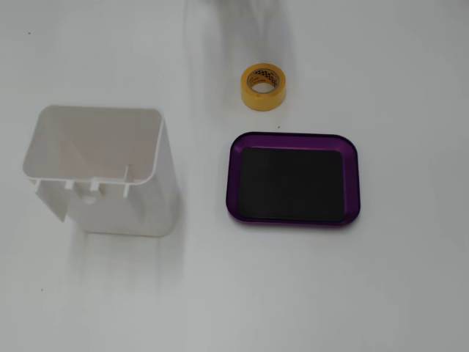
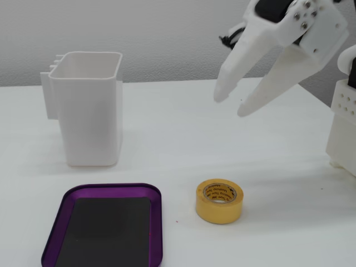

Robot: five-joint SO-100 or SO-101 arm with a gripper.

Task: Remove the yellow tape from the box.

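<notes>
Yellow tape [image 2: 219, 200] flat on table just beside box [image 2: 61, 238], outside rim. Gripper [image 2: 228, 103] high above tape, fingers apart, empty. Risk: nudged roll could slide back against box.

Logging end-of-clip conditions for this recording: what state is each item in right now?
yellow tape: lying flat on the table, outside the tray, not held.
purple tray: empty, flat on the table.
white plastic bin: upright, open at the top; nothing visible inside from above.
end effector: open, raised above the table, holding nothing.
</notes>
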